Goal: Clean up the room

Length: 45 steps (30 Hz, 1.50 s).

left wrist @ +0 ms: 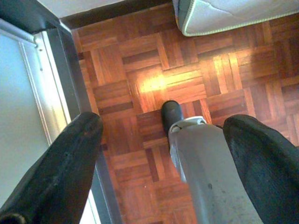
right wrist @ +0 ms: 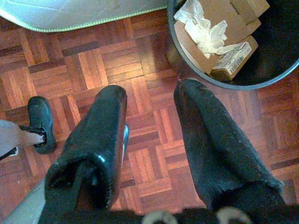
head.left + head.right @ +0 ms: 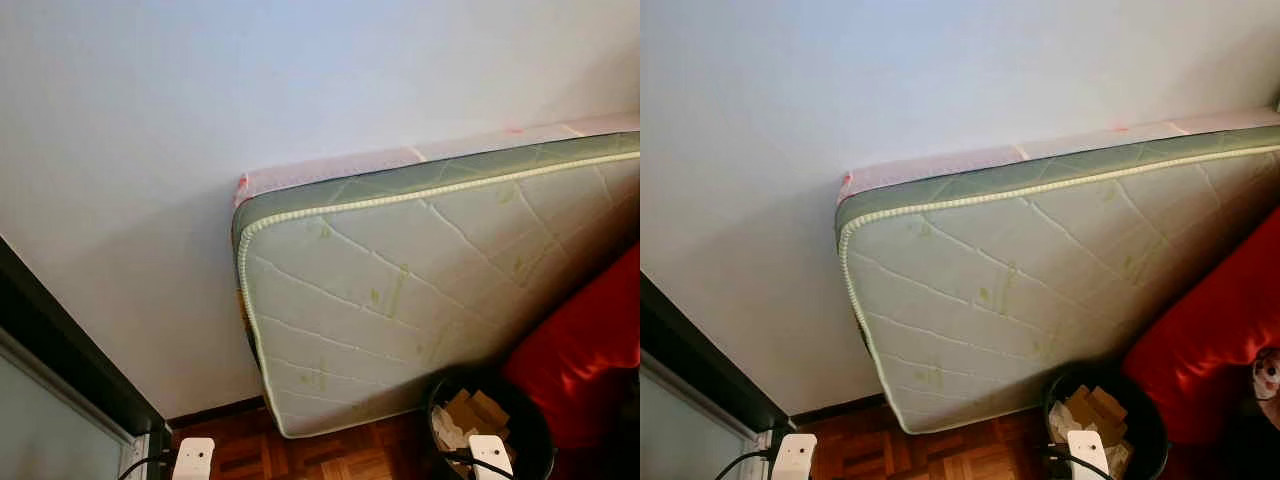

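Observation:
A black round bin [image 2: 224, 80] stands on the parquet floor beside a red cushion-like thing [image 3: 585, 350]. The bin [image 3: 520, 425] holds cardboard boxes [image 2: 233, 56] and crumpled white paper [image 2: 203, 30]. My right gripper [image 2: 152, 91] hangs open above the floor, just short of the bin's rim, with nothing between its fingers. My left gripper [image 1: 163, 123] also hangs open and holds nothing, over bare parquet next to a door frame; my own leg and black foot [image 1: 170, 114] show beneath it.
A pale green quilted mattress [image 3: 400, 290] leans on its edge against the white wall, its lower corner [image 1: 224, 16] on the floor. A dark-framed glass door [image 3: 50, 400] stands on the left. Parquet floor [image 2: 117, 56] lies open between mattress, bin and door.

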Available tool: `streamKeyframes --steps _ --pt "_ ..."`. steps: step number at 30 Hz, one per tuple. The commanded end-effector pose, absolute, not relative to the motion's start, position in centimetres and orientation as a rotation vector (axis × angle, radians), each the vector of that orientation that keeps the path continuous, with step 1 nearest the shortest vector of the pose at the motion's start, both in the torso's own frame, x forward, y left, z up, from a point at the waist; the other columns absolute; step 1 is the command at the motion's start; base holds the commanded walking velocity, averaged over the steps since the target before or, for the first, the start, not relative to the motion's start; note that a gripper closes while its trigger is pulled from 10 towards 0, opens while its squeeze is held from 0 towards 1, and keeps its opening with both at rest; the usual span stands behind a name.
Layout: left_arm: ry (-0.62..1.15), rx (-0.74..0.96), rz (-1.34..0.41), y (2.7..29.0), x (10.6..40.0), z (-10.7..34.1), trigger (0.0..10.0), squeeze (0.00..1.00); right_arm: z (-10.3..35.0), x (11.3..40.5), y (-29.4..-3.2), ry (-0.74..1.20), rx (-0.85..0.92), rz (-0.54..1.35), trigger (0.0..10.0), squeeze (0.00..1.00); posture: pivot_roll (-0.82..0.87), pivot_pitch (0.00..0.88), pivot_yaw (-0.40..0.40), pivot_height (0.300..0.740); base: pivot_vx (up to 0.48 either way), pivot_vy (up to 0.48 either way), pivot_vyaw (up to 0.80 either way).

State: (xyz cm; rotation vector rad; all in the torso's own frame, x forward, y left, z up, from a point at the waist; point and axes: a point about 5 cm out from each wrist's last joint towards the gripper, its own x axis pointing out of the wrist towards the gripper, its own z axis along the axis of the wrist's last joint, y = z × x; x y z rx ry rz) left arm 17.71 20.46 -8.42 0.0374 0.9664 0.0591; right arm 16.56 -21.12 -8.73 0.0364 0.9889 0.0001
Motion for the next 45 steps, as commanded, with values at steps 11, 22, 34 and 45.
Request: streamKeyframes --steps 11,22,34,45 --pt "0.965 0.071 0.046 20.68 17.58 -8.43 10.0 0.0 -8.79 16.54 -20.91 1.004 0.033 0.023 10.0 0.0 -0.06 0.0 -0.023 0.74 0.0 0.0 -0.72" --pt "0.96 0.079 0.058 20.88 17.6 -8.38 10.0 0.0 -8.81 16.52 -20.9 1.007 0.031 0.022 10.0 0.0 -0.06 0.0 -0.022 0.74 0.0 -0.119 -0.7" --pt "0.953 0.069 0.059 20.89 17.65 -8.34 10.0 0.0 -8.81 16.51 -20.91 1.009 0.029 0.023 10.0 0.0 -0.06 0.0 -0.024 0.74 0.0 0.0 -0.7" --pt "0.958 0.076 0.054 20.95 17.61 -8.36 10.0 0.0 -8.75 16.59 -20.96 0.996 0.029 0.015 10.0 0.0 -0.05 0.0 -0.024 0.74 0.0 0.0 -0.43"
